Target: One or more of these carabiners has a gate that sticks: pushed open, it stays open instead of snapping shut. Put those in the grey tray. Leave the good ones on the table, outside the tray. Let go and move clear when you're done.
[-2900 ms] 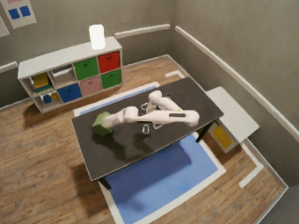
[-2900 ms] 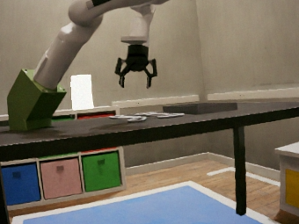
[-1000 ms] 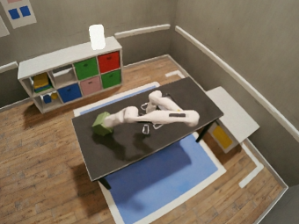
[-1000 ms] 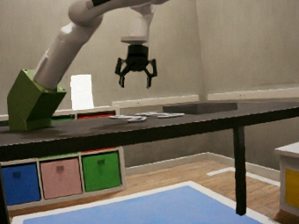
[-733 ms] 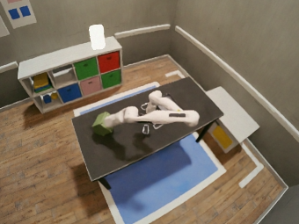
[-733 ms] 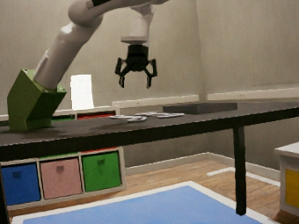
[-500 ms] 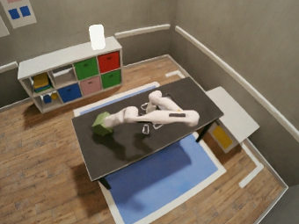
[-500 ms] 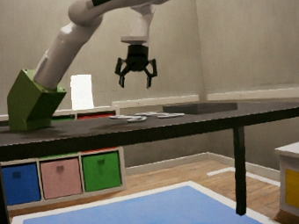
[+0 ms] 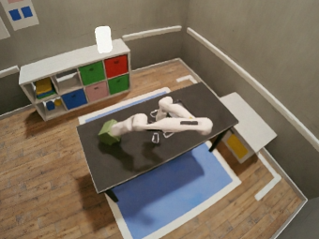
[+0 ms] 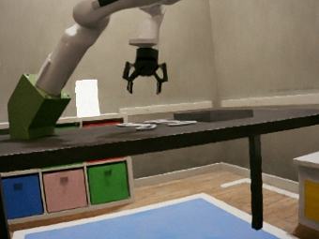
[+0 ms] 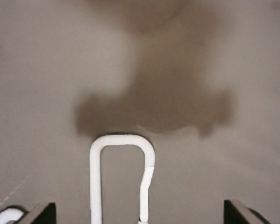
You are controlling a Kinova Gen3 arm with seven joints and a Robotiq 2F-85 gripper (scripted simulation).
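Observation:
My gripper [image 10: 144,88] [image 11: 140,212] is open and empty, well above the table. In the wrist view a white carabiner [image 11: 95,185] lies below it, rounded end up. Its gate [image 11: 144,197] is on the right side, angled slightly inward; the carabiner's lower part is cut off. Part of another carabiner [image 11: 11,215] shows at the lower left. In the top view, one carabiner [image 9: 153,138] lies in front of the arm, with others beside and behind it. Several lie close together in the exterior view. The grey tray [image 10: 213,115] is to their right, partly hidden by the arm in the top view.
The dark table [image 9: 127,164] [image 10: 94,143] carries the arm's green base [image 9: 109,132] [image 10: 37,108] at its left end. The arm passes over the carabiners. A cube shelf [image 9: 75,70] stands behind the table, and a low white cabinet [image 9: 250,120] stands beyond its right end.

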